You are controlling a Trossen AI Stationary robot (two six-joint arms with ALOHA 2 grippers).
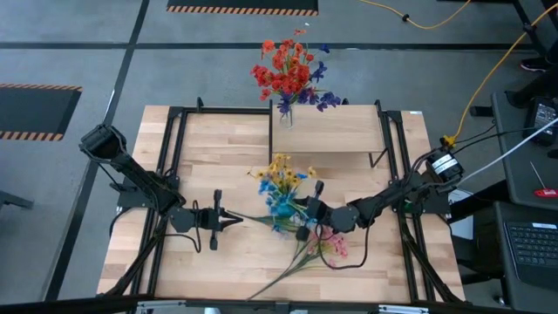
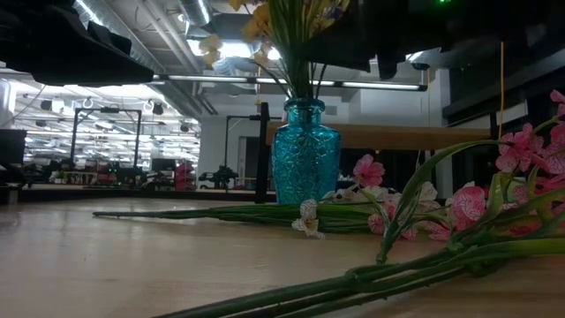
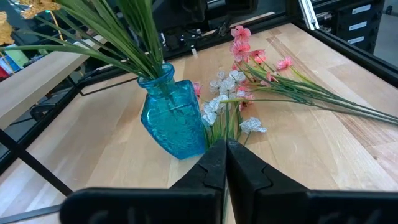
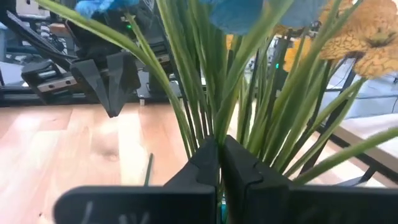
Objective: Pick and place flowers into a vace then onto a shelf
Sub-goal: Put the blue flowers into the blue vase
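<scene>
Blue glass vase of yellow and blue flowers mid-table.
Right gripper pinched shut among its stalks, gripping nothing visible; left gripper closed, empty, nearby.

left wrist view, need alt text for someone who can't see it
A blue glass vase holding green stems stands upright on the light-wood table, just beyond the left claw, whose dark fingers are shut. Loose pink and white flowers lie flat on the table beside the vase.
</scene>
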